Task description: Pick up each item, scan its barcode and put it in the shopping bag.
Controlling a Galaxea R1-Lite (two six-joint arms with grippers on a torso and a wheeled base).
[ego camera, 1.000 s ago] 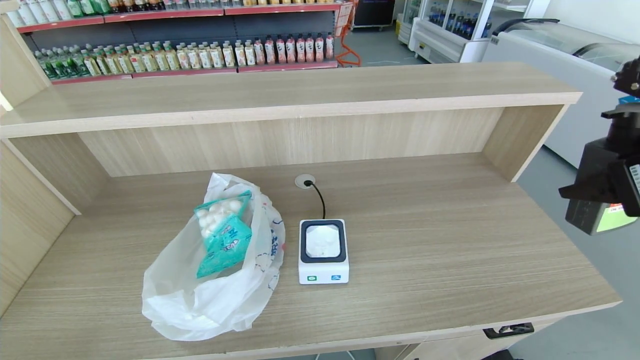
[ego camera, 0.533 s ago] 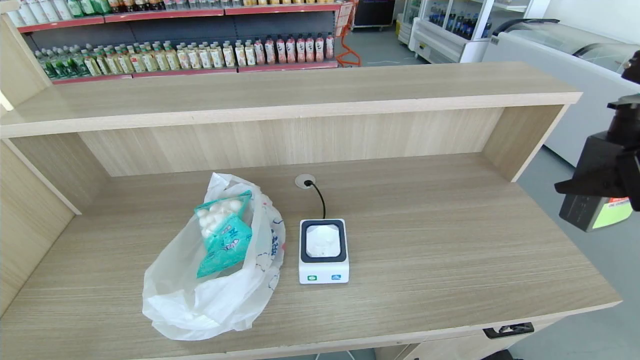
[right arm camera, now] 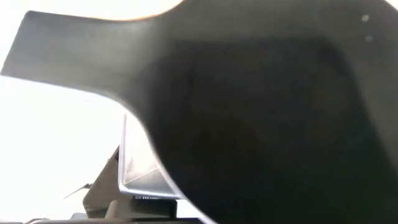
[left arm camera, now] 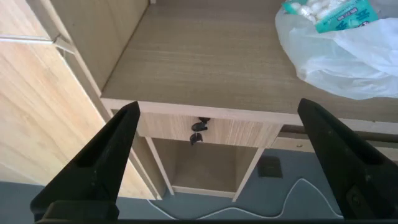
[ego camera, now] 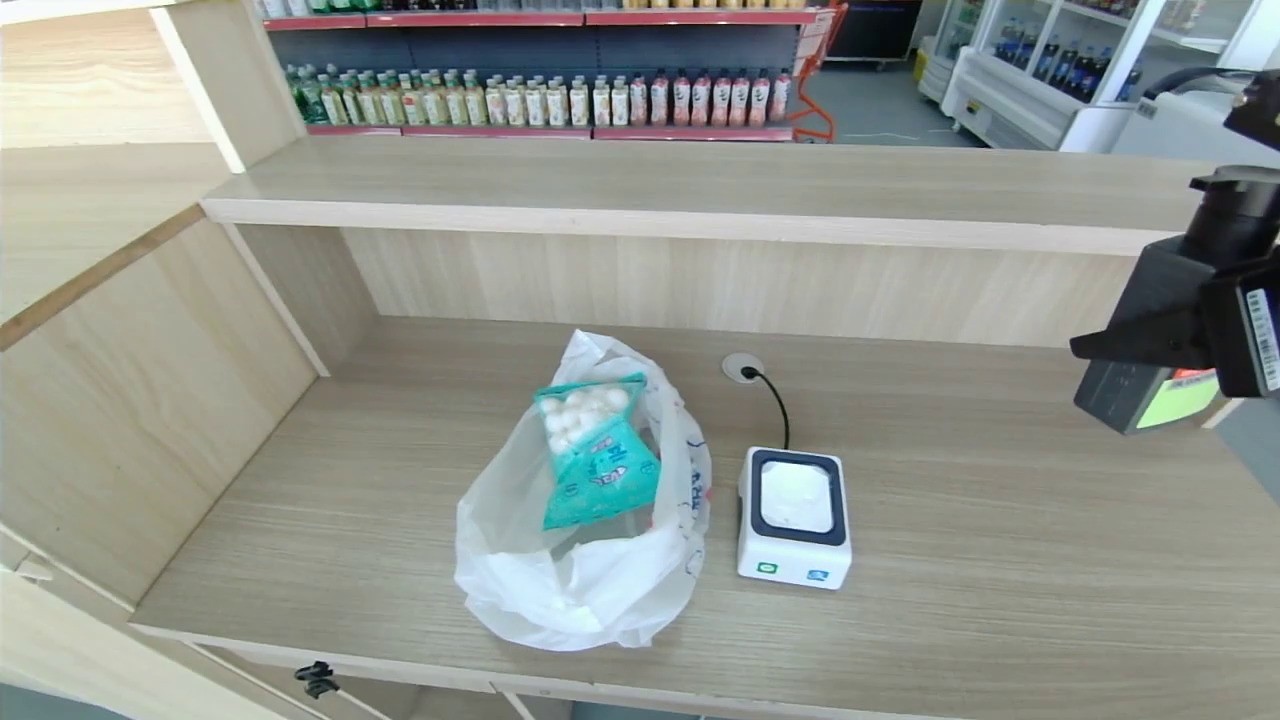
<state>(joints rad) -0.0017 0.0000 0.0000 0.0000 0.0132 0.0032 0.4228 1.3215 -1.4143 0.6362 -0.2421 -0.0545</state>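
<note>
Head camera swung left, we find. Right gripper (ego camera: 1172, 346) pinching dark green-labelled box (ego camera: 1128, 396); white square scanner (ego camera: 795, 515) lower-left of it; left gripper (left arm camera: 217, 107) spread.

No print clear enough to read, blue lettering on the teal packet (ego camera: 598, 462) and on the shopping bag (ego camera: 580, 595), both well left of the right gripper (ego camera: 1150, 352), blurred green-and-red label on the dark box (ego camera: 1118, 396) it grips, two tiny icons on the scanner (ego camera: 795, 573)
</note>
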